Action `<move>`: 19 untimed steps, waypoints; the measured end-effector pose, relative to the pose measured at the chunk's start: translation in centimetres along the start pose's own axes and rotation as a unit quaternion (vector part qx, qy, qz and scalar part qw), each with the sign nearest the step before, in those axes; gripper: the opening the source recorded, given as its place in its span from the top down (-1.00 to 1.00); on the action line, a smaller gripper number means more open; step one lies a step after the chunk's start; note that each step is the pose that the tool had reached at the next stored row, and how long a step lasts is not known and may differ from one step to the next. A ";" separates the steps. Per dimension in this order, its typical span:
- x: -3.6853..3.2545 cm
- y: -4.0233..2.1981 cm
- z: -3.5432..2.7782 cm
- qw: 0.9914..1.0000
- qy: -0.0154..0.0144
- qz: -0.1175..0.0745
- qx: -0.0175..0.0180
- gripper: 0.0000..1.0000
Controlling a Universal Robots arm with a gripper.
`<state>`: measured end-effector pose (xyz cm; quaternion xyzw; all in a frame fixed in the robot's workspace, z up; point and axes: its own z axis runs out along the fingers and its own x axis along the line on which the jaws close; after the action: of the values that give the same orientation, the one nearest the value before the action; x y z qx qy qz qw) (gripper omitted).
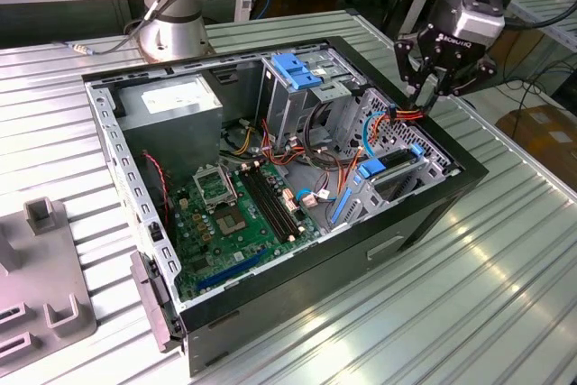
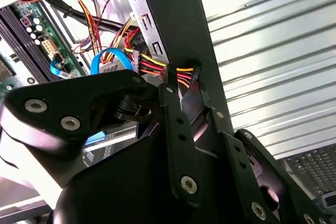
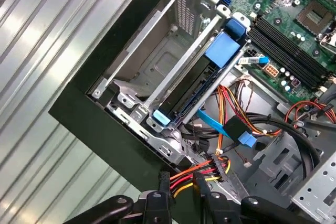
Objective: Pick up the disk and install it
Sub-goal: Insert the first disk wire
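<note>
Tool (image 1: 424, 96), exterior view: it hangs over the case's (image 1: 424, 214) corner at that view's right, fingers part open around the power lead (image 1: 407, 115), whose red/yellow/orange wires stick out below the tips. Disk (image 1: 397, 161) is not in the tool. It sits in the low cage (image 1: 401, 188) just under the tool, with blue rails along its sides. Motherboard (image 1: 239, 209) lies well apart, toward the view's left. Blue bracket (image 1: 297, 69) tops the taller cage behind. Case stands on the ribbed metal surface (image 1: 505, 295).

Second wrist view: tool (image 2: 186, 90) is part open at the lead (image 2: 184, 72) right beside the case's black edge (image 2: 184, 19). Fingers (image 2: 173, 114) are a little apart, with only the wires between them. The wires fan out past the tips into the case, and a blue data cable (image 2: 107, 59) loops just beside them.

First wrist view: tool (image 3: 181, 184) is part open at the lead (image 3: 210, 170), black plug end just past the fingertips. Disk (image 3: 186, 90) is seated in the cage (image 3: 157, 61), with a blue tab at each end of the rails. The plug is near the cage's end but apart from the disk. A flat blue cable (image 3: 220, 127) runs between them. Motherboard (image 3: 294, 30) is beyond the cage.
</note>
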<state>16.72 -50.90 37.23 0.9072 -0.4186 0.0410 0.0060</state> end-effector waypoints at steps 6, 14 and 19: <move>0.44 -0.54 0.25 0.999 0.000 -0.038 0.003 0.37; 0.49 -0.53 0.43 0.994 -0.001 -0.111 0.008 0.37; 0.59 -0.63 0.04 0.994 0.003 -0.112 0.003 0.37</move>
<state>17.58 -50.94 37.26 0.9483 -0.3142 0.0444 0.0095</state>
